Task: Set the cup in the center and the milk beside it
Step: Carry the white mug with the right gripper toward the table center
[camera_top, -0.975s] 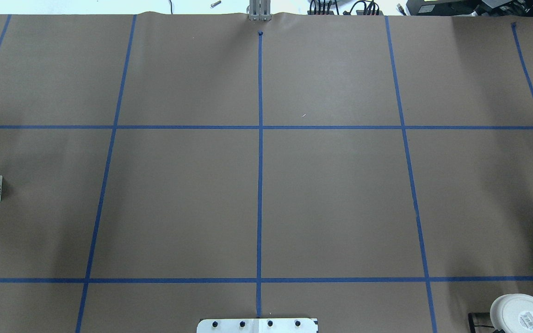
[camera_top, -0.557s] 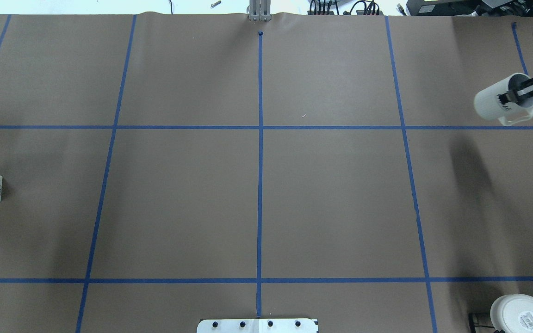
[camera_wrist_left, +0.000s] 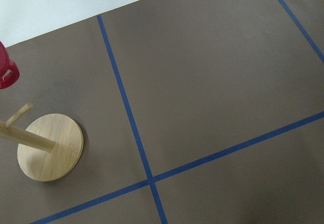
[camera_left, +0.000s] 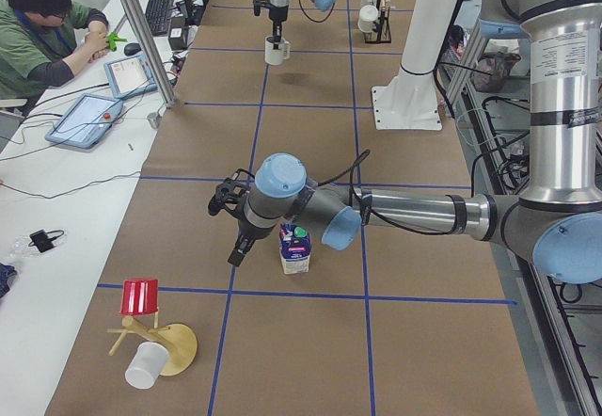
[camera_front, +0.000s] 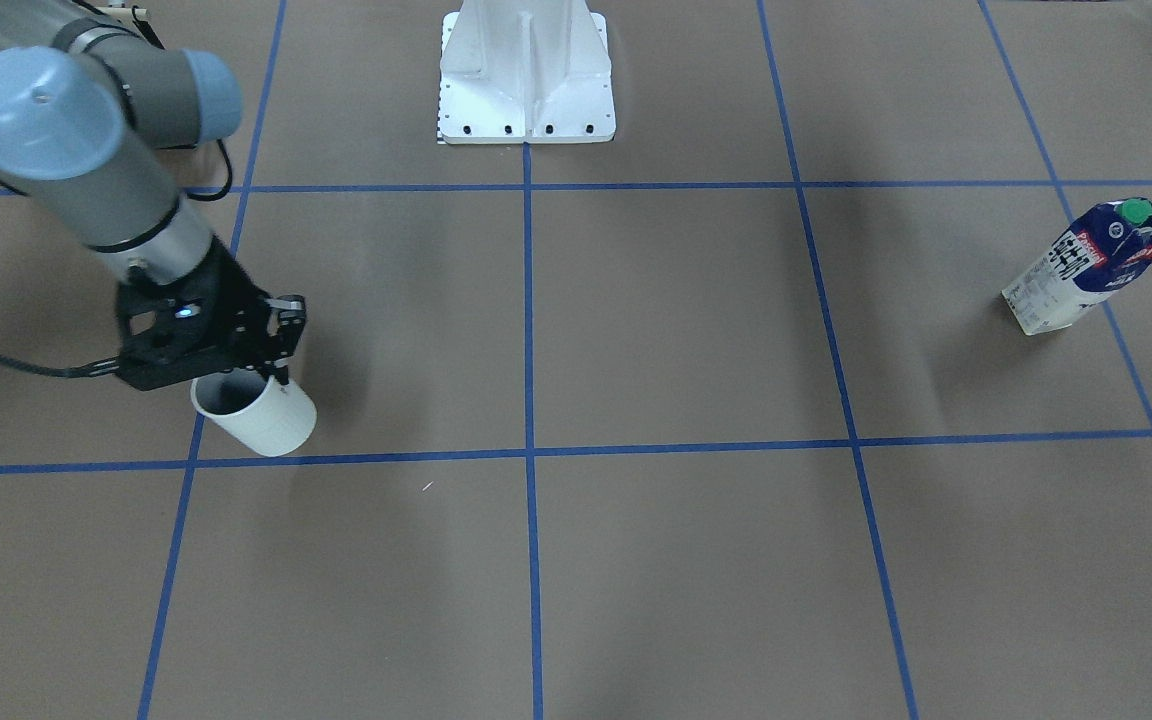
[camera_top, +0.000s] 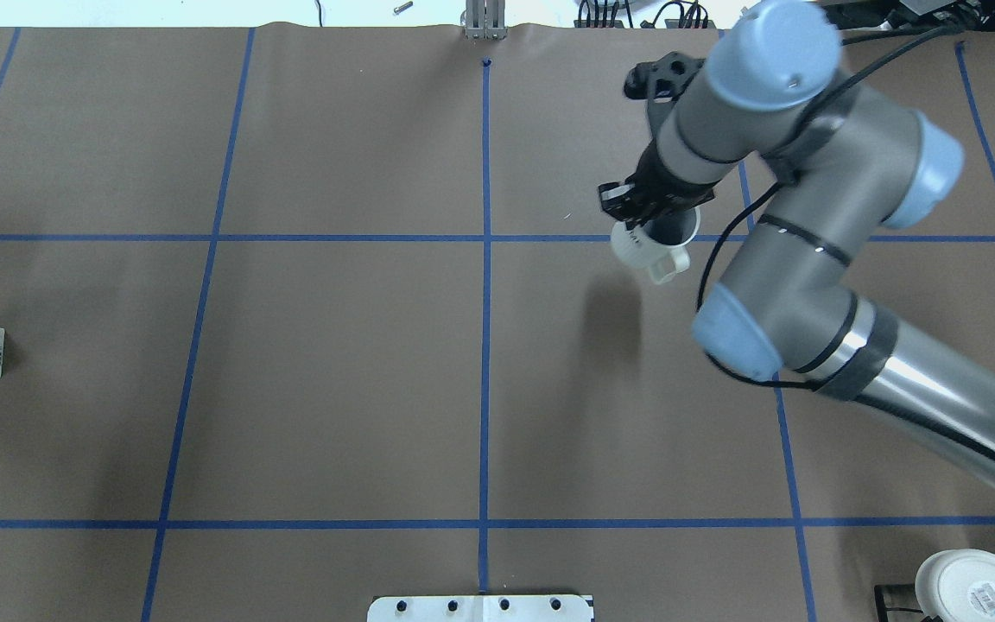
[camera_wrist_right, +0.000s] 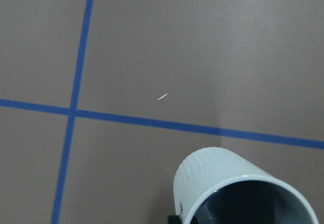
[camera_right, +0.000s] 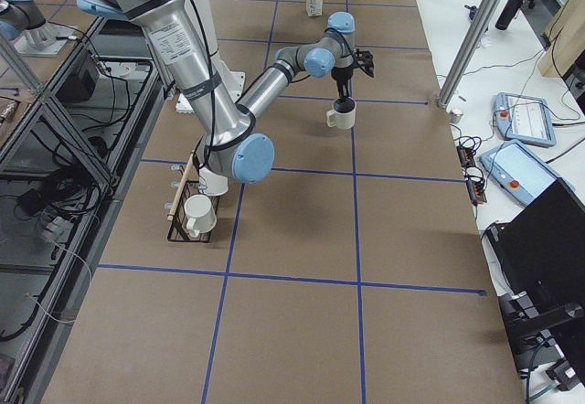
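Brown-paper table (camera_top: 333,389): right gripper (camera_top: 638,223) clamps the cup (camera_top: 634,250) by its rim, lifted clear; left gripper (camera_left: 235,251) hovers beside the milk (camera_left: 295,251), opening indiscernible.

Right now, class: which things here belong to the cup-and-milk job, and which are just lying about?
Job: white mug, gripped at its rim by the right hand; milk carton; center squares.
Lying about: bamboo mug tree, red cup, black rack of mugs, upside-down white cup.
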`<action>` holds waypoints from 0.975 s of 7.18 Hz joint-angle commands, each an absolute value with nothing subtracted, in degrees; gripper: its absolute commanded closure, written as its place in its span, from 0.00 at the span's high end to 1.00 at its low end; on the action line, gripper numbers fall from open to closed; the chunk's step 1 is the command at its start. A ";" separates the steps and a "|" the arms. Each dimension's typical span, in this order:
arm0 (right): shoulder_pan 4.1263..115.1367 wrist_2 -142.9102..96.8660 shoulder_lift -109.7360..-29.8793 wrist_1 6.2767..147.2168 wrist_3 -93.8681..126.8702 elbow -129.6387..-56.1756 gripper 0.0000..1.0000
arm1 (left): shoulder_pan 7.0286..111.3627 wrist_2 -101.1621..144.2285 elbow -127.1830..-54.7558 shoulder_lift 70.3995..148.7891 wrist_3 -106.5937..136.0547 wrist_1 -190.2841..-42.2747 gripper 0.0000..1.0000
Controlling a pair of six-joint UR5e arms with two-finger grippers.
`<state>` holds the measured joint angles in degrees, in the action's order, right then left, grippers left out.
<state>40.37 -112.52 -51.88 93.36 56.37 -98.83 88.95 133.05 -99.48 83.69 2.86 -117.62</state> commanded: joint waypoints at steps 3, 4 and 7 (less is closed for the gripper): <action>26.82 -105.39 -34.57 104.77 72.33 -85.48 0.00 | 88.95 133.07 -99.40 83.32 2.90 -117.69 0.99; 26.20 -105.29 -33.85 104.50 72.33 -83.95 0.00 | 88.95 133.07 -99.14 83.32 2.81 -117.69 0.99; 25.32 -103.90 -33.84 101.18 72.42 -83.67 0.00 | 88.95 133.07 -98.97 83.32 2.81 -117.69 0.99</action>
<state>25.82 -104.84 -33.82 103.03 72.38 -84.00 88.95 133.06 -99.06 83.32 2.82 -117.69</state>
